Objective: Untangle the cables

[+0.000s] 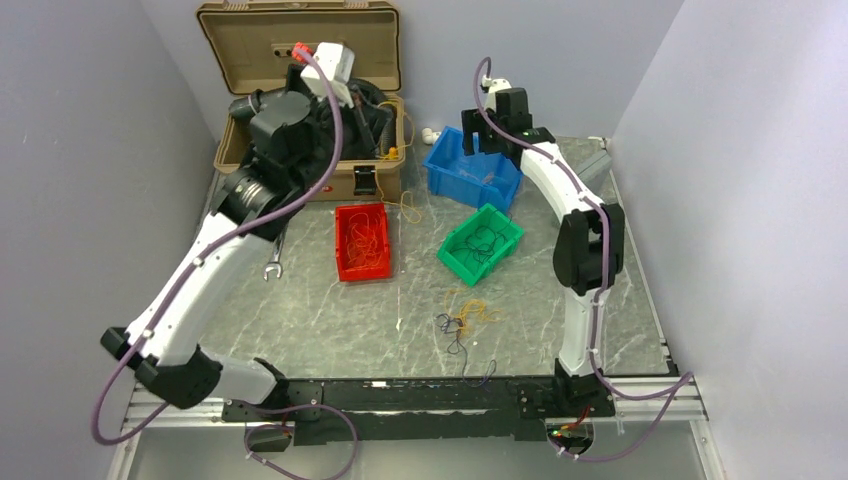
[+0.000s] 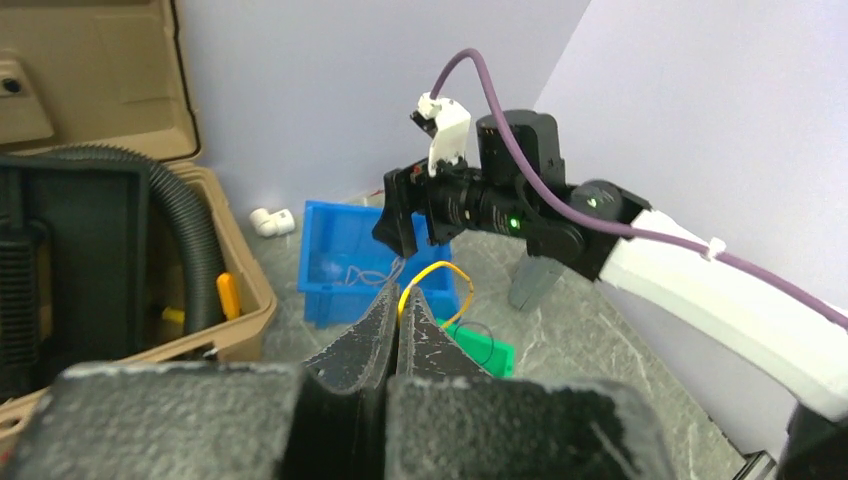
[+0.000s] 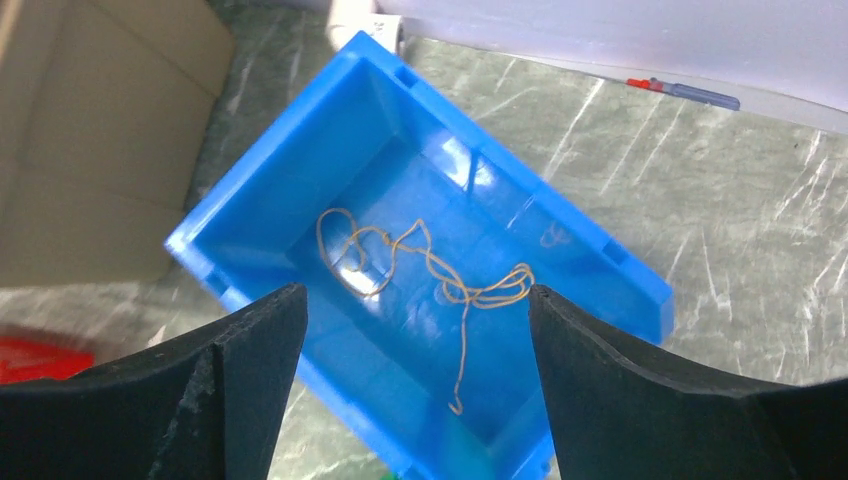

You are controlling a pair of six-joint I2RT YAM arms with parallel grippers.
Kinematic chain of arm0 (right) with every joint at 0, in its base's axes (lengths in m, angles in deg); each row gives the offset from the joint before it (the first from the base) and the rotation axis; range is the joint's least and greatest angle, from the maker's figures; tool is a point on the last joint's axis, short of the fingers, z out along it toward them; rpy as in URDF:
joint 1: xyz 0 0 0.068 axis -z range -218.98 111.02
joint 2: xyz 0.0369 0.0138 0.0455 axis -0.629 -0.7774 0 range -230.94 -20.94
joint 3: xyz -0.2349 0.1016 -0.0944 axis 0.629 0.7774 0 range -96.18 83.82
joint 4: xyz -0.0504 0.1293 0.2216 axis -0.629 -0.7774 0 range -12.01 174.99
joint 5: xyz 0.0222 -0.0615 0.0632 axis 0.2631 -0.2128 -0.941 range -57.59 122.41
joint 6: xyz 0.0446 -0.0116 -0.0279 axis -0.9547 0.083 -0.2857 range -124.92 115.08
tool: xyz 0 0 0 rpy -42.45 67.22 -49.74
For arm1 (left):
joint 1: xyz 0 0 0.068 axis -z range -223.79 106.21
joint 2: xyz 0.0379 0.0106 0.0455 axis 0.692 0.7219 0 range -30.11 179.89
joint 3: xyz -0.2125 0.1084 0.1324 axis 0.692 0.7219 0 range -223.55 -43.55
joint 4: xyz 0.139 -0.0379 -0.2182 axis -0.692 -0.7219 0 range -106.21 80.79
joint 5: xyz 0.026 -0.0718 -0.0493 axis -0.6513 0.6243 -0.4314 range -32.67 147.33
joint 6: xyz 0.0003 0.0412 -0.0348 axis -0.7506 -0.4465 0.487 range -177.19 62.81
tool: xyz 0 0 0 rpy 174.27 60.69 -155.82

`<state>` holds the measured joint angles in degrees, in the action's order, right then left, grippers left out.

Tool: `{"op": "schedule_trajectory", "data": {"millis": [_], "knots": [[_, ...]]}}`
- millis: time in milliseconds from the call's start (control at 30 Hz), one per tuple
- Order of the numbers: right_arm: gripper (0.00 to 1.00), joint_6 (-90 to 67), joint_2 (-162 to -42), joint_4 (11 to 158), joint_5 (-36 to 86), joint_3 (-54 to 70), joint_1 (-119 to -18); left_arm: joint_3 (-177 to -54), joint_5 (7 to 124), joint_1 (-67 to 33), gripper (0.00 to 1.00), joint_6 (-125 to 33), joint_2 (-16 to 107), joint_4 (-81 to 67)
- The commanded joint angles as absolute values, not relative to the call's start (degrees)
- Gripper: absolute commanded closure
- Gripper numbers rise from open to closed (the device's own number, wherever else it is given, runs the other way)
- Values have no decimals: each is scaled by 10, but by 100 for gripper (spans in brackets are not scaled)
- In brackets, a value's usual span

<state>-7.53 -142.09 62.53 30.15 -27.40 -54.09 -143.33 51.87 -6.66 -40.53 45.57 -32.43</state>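
The cables, a small tangle of thin orange, yellow and black wires [image 1: 465, 315], lie on the table in front of the bins. My left gripper [image 1: 390, 128] is raised beside the tan case, shut on a thin yellow wire [image 2: 440, 280] that loops out of its tips [image 2: 400, 298]. That yellow wire [image 1: 408, 195] hangs down towards the table by the red bin. My right gripper [image 1: 480, 140] is open and empty above the blue bin [image 1: 472, 170]. In the right wrist view its fingers [image 3: 415, 300] frame a pale tan wire [image 3: 420, 260] lying in the blue bin [image 3: 250, 215].
The red bin [image 1: 362, 240] holds orange wires and the green bin [image 1: 481, 243] holds black wires. The open tan case [image 1: 300, 40] with a black corrugated hose [image 2: 190, 225] stands at the back left. A wrench [image 1: 275, 262] lies left of the red bin. A grey block [image 1: 597, 160] sits back right.
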Motion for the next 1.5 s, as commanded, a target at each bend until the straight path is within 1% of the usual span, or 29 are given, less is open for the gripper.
{"op": "schedule_trajectory", "data": {"millis": [0,167,333,467,533,600,667,767,867,933,1000,1100,1133,1167,1200,1233,1267,1367,1433,1467], "knots": [[16,-65,-1310,667,255,-217,-530,-1490,578,-75,100,-381,517,-275],[16,-94,-1213,696,240,-129,-499,-1563,604,-79,100,-387,602,-259],[16,-116,-1116,702,273,-84,-487,-1625,624,-91,100,-380,690,-231],[14,-126,-1053,715,295,-55,-477,-1622,638,-97,100,-353,746,-135],[13,-130,-1028,723,288,-41,-469,-1614,649,-99,100,-329,781,-69],[13,-135,-1004,738,277,-24,-459,-1631,661,-103,100,-303,829,-27],[12,-138,-987,746,269,-11,-452,-1665,666,-104,100,-291,886,-5],[12,-144,-970,749,253,5,-439,-1706,641,-107,100,-290,959,17],[12,-157,-955,757,222,29,-422,-1723,626,-115,100,-283,1008,39],[12,-172,-947,760,207,44,-412,-1736,628,-119,100,-270,1036,22],[12,-190,-944,758,191,51,-400,-1717,636,-121,100,-254,1040,18],[12,-213,-949,753,165,49,-393,-1649,638,-121,100,-238,1026,48],[12,-220,-952,750,160,47,-393,-1644,638,-121,94,-238,1027,40],[13,-227,-954,746,152,43,-381,-1652,637,-121,85,-240,1032,21],[12,-235,-956,739,146,40,-377,-1665,640,-121,74,-242,1037,0],[13,-240,-959,729,141,36,-375,-1678,653,-122,56,-243,1042,-20],[13,-243,-960,718,139,33,-376,-1689,663,-124,48,-242,1044,-36],[13,-256,-957,678,135,31,-375,-1678,683,-127,36,-252,1016,-54],[13,-269,-951,651,134,38,-375,-1654,686,-126,31,-273,988,-58],[13,-277,-944,640,134,47,-377,-1642,688,-126,30,-279,975,-67]]}}
